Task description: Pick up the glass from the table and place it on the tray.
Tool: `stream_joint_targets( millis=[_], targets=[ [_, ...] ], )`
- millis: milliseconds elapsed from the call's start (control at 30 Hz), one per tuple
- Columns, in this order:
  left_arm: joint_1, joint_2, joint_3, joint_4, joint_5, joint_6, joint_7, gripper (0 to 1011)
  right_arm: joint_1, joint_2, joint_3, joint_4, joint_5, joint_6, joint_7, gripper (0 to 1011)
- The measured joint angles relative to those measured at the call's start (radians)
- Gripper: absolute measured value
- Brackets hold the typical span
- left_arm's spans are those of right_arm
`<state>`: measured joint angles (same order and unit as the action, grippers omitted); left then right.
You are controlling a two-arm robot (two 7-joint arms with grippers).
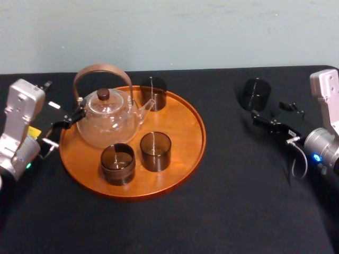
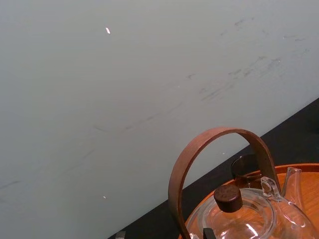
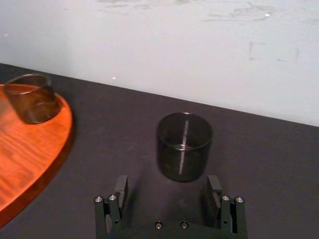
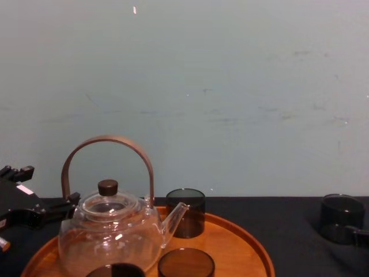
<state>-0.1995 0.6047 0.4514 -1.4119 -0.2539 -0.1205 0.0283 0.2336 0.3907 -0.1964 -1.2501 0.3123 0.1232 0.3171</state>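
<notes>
tray: smooth, glossy orange-brown wood
table: matt black
glass: smooth, dark-tinted, see-through
teapot: clear glossy glass, wooden handle

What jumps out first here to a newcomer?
A big round wooden tray left of centre carries a glass teapot and three dark glasses. A fourth glass stands alone on the black table at right, the right gripper open just short of it; the left gripper sits beside the teapot.
</notes>
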Motion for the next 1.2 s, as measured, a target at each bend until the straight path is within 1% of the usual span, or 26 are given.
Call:
stream_joint_targets(
  millis=[233, 333, 367, 400, 433, 667, 767, 867, 1200],
  targets=[
    [0.000, 0.000, 0.000, 0.000, 0.000, 0.000, 0.000, 1010, 0.063, -0.013, 0.005, 0.082, -0.013, -0.004, 0.004, 1002],
    [0.000, 0.000, 0.000, 0.000, 0.000, 0.000, 0.000, 1010, 0.084, -0.020, 0.005, 0.110, -0.016, -0.009, 0.010, 1002],
    [0.000, 0.000, 0.000, 0.000, 0.000, 0.000, 0.000, 1009, 0.084, -0.020, 0.005, 0.110, -0.016, -0.009, 0.010, 1002],
    [0.000, 0.000, 0.000, 0.000, 0.000, 0.000, 0.000, 1009, 0.102, -0.025, 0.003, 0.133, -0.019, -0.011, 0.016, 1002],
    [0.000, 0.000, 0.000, 0.000, 0.000, 0.000, 0.000, 1009, 0.102, -0.025, 0.003, 0.133, -0.019, -0.011, 0.016, 1002],
    [0.000, 0.000, 0.000, 0.000, 0.000, 0.000, 0.000, 1010, 0.156, -0.040, -0.013, 0.196, -0.029, -0.021, 0.043, 1002],
    [0.000, 0.000, 0.000, 0.000, 0.000, 0.000, 0.000, 1010, 0.171, -0.045, -0.017, 0.216, -0.032, -0.025, 0.048, 1002],
    [0.000, 0.000, 0.000, 0.000, 0.000, 0.000, 0.000, 1010, 0.193, -0.053, -0.024, 0.249, -0.039, -0.033, 0.053, 1002],
    [0.000, 0.000, 0.000, 0.000, 0.000, 0.000, 0.000, 1009, 0.243, -0.071, -0.032, 0.330, -0.053, -0.050, 0.062, 1002]
  ],
)
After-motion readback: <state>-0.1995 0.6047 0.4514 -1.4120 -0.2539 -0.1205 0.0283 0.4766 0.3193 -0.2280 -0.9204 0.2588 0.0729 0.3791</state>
